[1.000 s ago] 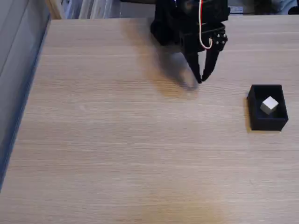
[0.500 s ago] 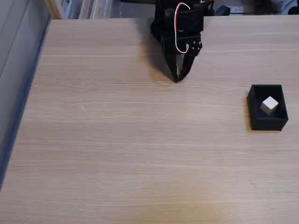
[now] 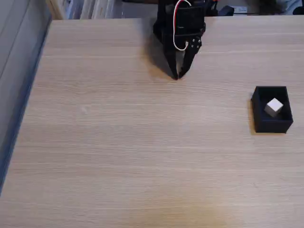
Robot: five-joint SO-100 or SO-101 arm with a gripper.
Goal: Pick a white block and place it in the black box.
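The white block (image 3: pixel 273 107) lies inside the black box (image 3: pixel 270 125), which stands on the wooden table near the right edge of the fixed view. My gripper (image 3: pixel 177 76) hangs at the top centre, far to the left of the box, pointing down with its tips together just above the table. It is shut and holds nothing.
The arm's black base (image 3: pixel 183 19) with a white-and-red cable sits at the table's far edge. The table's left edge (image 3: pixel 28 95) drops off toward a grey floor. Clutter lies beyond the far edge.
The gripper has swung left from near the box side toward the table's top centre and pulled back toward the base, its fingers staying together. The block stays in the box.
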